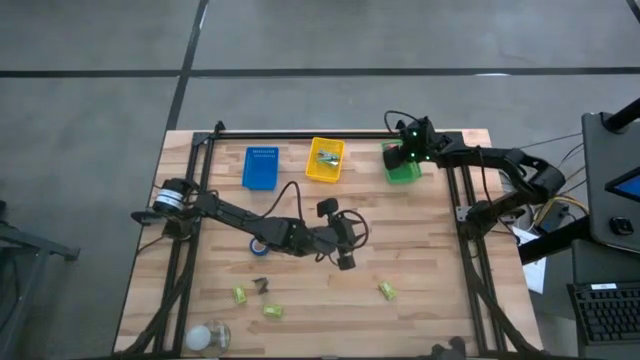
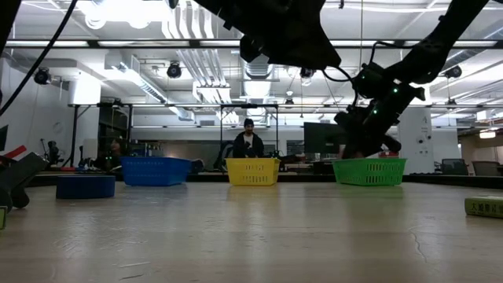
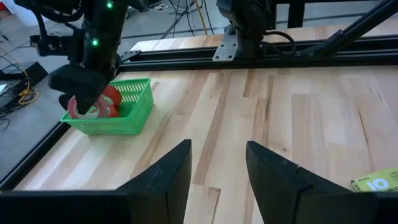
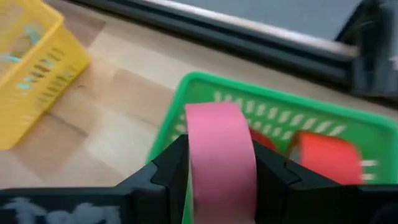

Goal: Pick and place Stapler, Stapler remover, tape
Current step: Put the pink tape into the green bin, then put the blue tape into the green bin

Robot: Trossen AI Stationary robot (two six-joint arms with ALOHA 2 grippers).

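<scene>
Over green basket (image 1: 402, 166) at table's far right: right gripper (image 4: 221, 165) hovering, fingers pinching pink tape roll (image 4: 221, 160) on edge above basket; red tape roll (image 4: 325, 155) lying inside. Yellow basket (image 1: 325, 160) and blue basket (image 1: 261, 167) sitting alongside on far edge. Left gripper (image 3: 217, 163) waiting mid-table, fingers spread, holding nothing. Blue tape roll (image 2: 85, 186) lying beneath left arm. Light wood plank table (image 1: 420, 260) carrying small green boxes (image 1: 387, 291) near front edge. Beyond table, person (image 2: 248, 141) sitting in open office under ceiling lights.
</scene>
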